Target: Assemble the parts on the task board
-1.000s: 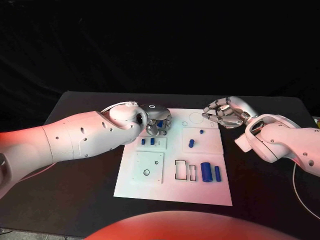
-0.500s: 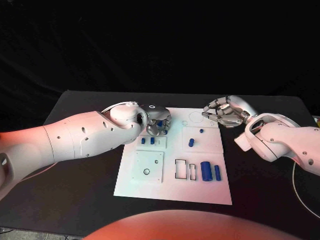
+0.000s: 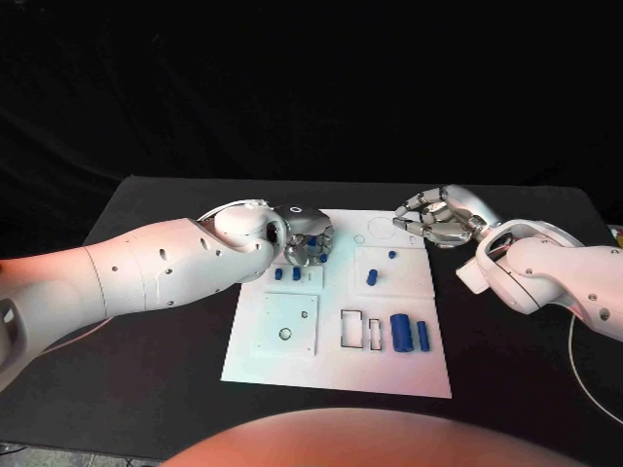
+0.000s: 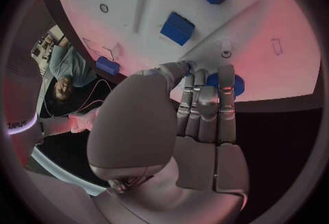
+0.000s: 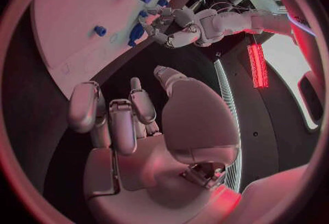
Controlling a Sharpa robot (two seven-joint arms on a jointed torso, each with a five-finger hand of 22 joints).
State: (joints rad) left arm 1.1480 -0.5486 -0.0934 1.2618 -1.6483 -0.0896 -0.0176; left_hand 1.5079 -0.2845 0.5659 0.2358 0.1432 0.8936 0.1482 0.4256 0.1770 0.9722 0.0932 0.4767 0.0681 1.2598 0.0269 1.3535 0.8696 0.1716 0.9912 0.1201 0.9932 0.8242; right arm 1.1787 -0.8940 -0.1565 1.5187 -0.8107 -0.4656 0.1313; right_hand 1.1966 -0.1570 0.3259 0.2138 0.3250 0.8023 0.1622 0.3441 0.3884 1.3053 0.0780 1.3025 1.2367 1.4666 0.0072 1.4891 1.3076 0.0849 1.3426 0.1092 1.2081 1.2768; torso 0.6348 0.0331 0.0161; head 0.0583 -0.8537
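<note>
The white task board [image 3: 291, 365] lies in the middle of the black table. My left hand [image 3: 308, 240] hovers over the board's far left corner, fingers curled round a small round blue part [image 4: 230, 82], also seen from the right wrist [image 5: 136, 33]. My right hand [image 3: 438, 219] hangs above the board's far right corner with its fingers curled in on nothing [image 5: 113, 120]. Two small blue blocks [image 3: 288, 275] lie just below the left hand. A blue piece [image 3: 372, 278] sits mid-board. Two blue cylinders [image 3: 410, 335] lie at the near right.
A black ring [image 3: 283, 336] sits in the near left panel, and rectangular slots [image 3: 352, 330] open beside the cylinders. Bare black table [image 3: 158, 321] runs on either side of the board. My left forearm [image 3: 143, 272] crosses the table's left part.
</note>
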